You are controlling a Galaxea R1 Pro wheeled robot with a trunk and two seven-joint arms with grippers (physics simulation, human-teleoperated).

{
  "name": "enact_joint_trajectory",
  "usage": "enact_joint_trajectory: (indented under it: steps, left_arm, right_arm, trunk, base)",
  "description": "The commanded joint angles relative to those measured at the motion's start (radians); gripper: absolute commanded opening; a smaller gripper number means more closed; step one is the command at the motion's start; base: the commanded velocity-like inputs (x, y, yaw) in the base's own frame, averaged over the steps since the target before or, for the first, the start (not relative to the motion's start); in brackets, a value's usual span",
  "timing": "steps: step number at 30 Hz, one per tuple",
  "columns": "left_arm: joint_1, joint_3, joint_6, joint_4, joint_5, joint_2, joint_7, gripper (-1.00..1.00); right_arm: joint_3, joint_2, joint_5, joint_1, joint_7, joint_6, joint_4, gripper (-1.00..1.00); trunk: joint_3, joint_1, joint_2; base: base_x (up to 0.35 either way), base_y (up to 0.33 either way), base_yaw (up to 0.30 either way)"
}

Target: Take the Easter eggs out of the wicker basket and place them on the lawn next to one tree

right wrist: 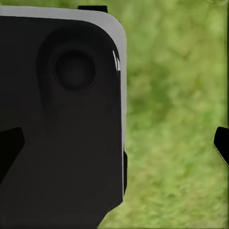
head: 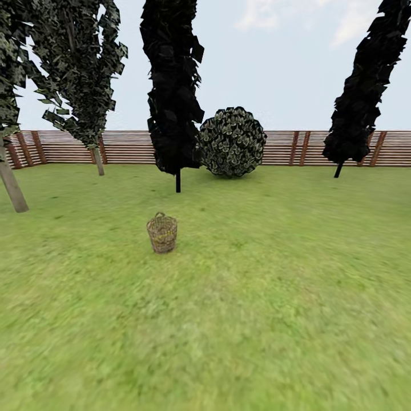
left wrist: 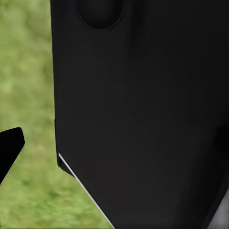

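From my left, a pale-trunked tree (head: 11,182) stands off to the side. The wicker basket (head: 162,233) sits upright on the lawn (head: 274,297), well ahead of both grippers; yellow glints through its weave. I judge the eggs light, smooth, rather slippery; I'd pinch each across its middle. Both grippers are spread open.

Head view faces forward over the lawn (head: 257,319) toward the wooden fence (head: 131,146); both wrist views look closely down onto blurred grass.
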Motion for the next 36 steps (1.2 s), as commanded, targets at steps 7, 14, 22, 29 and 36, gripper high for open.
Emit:
enact_joint_trajectory:
  steps: [7,14,22,29,36]
  left_arm:
    - [0.001,0.0,0.0,-0.002,0.008,0.0,0.0,1.0]
    - [0.001,0.0,0.0,-0.002,0.008,0.0,0.0,1.0]
    - [0.001,0.0,0.001,-0.002,0.007,0.0,0.0,1.0]
    - [0.001,0.0,0.002,-0.002,0.008,0.0,0.0,1.0]
    - [0.001,0.0,0.002,-0.003,0.008,0.0,0.0,1.0]
  right_arm:
    - [0.001,0.001,-0.002,-0.001,-0.001,-0.001,0.002,1.0]
    - [0.002,0.0,-0.002,-0.001,-0.001,-0.001,0.002,1.0]
    - [0.0,0.0,-0.002,-0.001,-0.002,-0.001,0.002,1.0]
    - [0.0,-0.001,-0.002,-0.001,-0.002,-0.001,0.002,1.0]
    - [0.0,-0.002,-0.002,-0.001,-0.001,-0.001,0.002,1.0]
  trunk:
    - [-0.001,0.001,0.0]
    - [-0.001,0.001,0.0]
    - [-0.001,0.001,0.0]
    - [-0.001,0.001,0.0]
    - [-0.001,0.001,0.0]
  base:
    - [0.331,0.0,0.0]
    - [0.331,0.0,0.0]
    - [0.331,0.0,0.0]
    - [0.331,0.0,0.0]
    - [0.331,0.0,0.0]
